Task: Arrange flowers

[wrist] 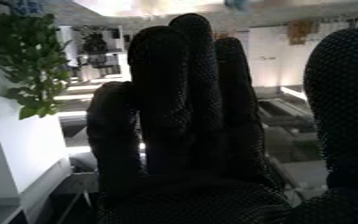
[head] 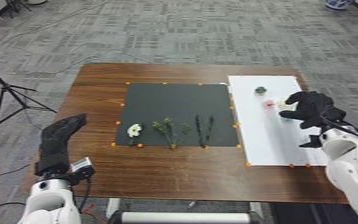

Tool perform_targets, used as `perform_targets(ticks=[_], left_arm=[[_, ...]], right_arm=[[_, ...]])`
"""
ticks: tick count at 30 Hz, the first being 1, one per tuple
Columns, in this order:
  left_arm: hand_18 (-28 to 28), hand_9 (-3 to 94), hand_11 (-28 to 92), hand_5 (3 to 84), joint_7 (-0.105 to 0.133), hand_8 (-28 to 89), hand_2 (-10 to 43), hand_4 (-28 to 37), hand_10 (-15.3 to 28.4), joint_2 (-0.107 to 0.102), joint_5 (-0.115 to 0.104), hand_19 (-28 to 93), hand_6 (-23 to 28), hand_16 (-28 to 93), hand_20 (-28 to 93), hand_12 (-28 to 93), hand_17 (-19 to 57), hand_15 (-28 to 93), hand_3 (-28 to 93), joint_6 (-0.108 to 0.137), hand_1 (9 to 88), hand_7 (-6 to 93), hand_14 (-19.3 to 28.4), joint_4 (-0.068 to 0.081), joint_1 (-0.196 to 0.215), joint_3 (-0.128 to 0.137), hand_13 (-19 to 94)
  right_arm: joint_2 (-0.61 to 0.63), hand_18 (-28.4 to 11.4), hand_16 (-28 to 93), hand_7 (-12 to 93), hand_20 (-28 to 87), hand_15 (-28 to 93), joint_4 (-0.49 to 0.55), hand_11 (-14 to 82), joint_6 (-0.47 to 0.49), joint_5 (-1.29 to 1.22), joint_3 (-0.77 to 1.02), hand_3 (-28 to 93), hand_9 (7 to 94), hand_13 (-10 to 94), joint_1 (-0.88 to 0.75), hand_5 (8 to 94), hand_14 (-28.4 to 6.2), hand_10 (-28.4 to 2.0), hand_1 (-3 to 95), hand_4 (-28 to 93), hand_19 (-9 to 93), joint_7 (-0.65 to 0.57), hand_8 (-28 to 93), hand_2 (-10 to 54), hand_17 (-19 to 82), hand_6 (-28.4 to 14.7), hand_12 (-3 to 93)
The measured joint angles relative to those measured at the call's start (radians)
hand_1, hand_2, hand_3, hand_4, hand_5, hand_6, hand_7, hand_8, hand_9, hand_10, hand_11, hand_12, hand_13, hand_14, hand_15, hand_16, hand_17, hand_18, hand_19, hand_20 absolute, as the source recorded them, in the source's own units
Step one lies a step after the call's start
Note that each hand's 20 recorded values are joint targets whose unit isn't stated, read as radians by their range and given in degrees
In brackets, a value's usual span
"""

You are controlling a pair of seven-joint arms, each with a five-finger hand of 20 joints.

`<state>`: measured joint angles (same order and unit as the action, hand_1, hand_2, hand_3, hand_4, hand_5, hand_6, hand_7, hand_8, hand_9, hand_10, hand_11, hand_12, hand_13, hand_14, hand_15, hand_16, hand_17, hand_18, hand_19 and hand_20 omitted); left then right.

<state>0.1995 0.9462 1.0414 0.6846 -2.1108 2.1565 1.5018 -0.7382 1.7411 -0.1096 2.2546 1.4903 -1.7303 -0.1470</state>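
On the white board (head: 266, 140) over the table (head: 175, 175), the pale flower (head: 286, 106) lies just left of the right hand (head: 314, 108), perhaps touching its straight, open fingers; the pink flower (head: 269, 104) is farther left. The left hand (head: 58, 137), also open, is well apart; the right hand seems about to close.

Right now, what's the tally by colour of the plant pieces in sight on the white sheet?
Pink: 1, the small pink bloom
Pale: 1, the pale bloom beside the right hand
Dark green: 1, the small tuft
Total: 3
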Motion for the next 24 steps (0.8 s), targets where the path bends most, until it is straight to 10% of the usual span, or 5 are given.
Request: perform_targets(ticks=[20,24], left_arm=[[10.1,49.8,23,53.7,-0.017,-11,6.2,-22.7,13.5,0.030,0.028,9,2.9,-2,16,9,5.8,16,72,-0.025,34.0,20.6,14.5,0.000,0.002,0.016,37],[10.1,49.9,23,53.8,0.022,-11,5.9,-22.6,13.5,0.045,-0.012,9,2.9,-2,16,9,5.8,16,72,-0.056,33.9,20.6,14.5,-0.010,0.027,0.069,37]], right_arm=[[-0.008,-21.0,33,23,54,56,-0.137,24.3,0.007,0.073,-0.051,65,75.2,74,0.045,57.0,-10.3,-12.2,36.1,-16,81,0.005,-9,-9.5,39,-0.9,22.2],[-0.008,-20.8,33,23,54,56,-0.168,24.8,-0.015,0.086,-0.090,64,76.4,75,0.080,58.6,-9.8,-11.9,37.5,-16,82,-0.007,-9,-9.5,40,-0.9,22.3]])
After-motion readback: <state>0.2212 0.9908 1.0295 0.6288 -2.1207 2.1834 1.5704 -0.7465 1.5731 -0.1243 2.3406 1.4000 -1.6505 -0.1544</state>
